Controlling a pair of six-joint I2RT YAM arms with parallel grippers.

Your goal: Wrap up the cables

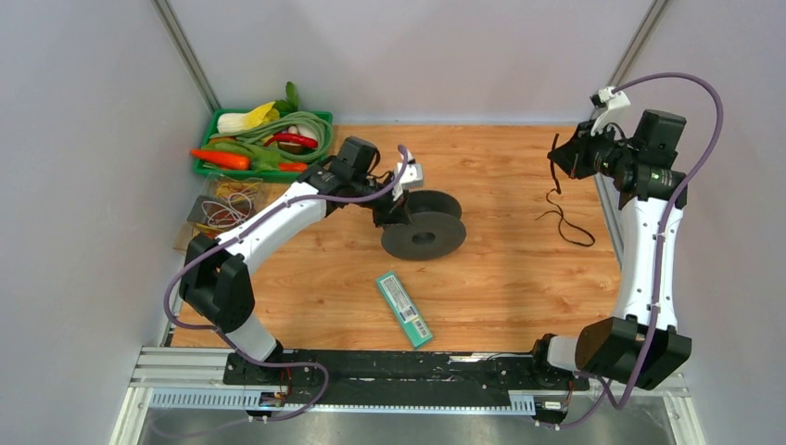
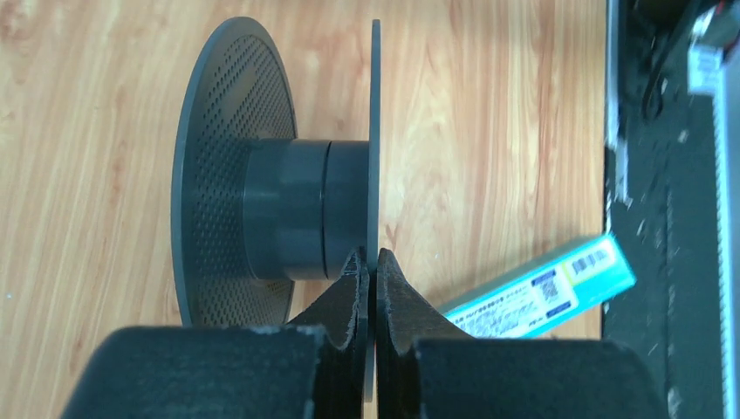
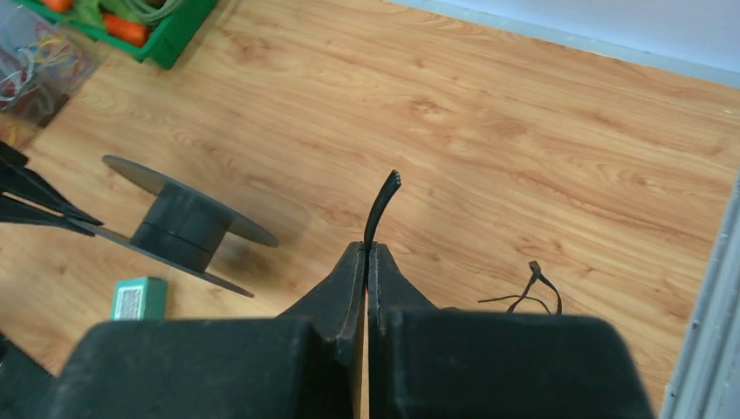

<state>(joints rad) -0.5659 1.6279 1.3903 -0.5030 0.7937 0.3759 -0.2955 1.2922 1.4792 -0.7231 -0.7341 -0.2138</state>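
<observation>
Spool gripped on the left, cable end held up on the right.
The left gripper (image 2: 368, 262) is seen pinched shut on one thin flange of the dark grey spool (image 2: 288, 209) in the middle of the table (image 1: 500, 278). The right gripper (image 3: 366, 253) is clamped on a black cable (image 3: 381, 205), with a short end poking past the fingertips. The rest is draped onto the wood near the right edge, well apart from the spool. A teal box (image 1: 404, 308) is laid nearer the arm bases.
</observation>
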